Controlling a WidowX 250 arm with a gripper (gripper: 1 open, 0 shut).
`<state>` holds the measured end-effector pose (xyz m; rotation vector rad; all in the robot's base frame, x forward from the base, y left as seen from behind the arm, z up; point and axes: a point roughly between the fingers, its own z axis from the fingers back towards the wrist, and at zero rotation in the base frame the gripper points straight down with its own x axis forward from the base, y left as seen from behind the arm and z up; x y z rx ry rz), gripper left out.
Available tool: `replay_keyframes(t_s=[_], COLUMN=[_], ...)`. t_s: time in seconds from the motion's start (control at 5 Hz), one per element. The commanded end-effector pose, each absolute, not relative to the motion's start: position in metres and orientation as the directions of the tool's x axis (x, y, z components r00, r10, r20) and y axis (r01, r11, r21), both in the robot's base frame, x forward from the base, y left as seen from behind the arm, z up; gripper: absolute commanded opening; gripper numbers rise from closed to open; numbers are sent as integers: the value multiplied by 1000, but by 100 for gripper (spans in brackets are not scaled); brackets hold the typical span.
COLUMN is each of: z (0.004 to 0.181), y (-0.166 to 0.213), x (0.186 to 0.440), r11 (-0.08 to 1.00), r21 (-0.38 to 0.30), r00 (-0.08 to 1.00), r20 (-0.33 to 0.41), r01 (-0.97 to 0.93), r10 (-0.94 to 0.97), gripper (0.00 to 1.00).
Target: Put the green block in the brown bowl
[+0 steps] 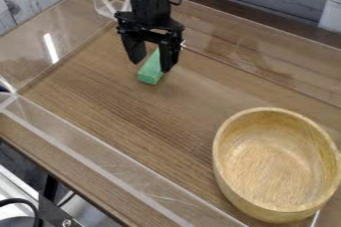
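Observation:
The green block [151, 69] lies on the wooden table at the upper left, a small light-green bar. My gripper [151, 60] points straight down over it, open, with one dark finger on each side of the block and the fingertips low around it. Whether the fingers touch the block I cannot tell. The brown bowl [229, 167], wide and of light tan wood, sits empty at the lower right, well apart from the gripper.
A clear plastic wall [80, 151] runs along the table's near and left edges. A black cable hangs by the arm. Bare wood tabletop [160, 121] lies between the block and the bowl.

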<state>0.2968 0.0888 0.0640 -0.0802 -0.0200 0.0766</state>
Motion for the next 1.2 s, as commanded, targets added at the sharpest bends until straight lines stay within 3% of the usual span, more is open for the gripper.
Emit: replay_keyframes(t_s=[0.0, 0.4, 1.0], z=[84, 85, 58], y=[90, 87, 92], x=[300, 300, 308], r11=[996, 996, 995], r21=[-58, -56, -30], r00=[993, 993, 994], r20=[85, 84, 46], r01=[-73, -75, -97], r10=[78, 79, 99], gripper=[100, 100, 100])
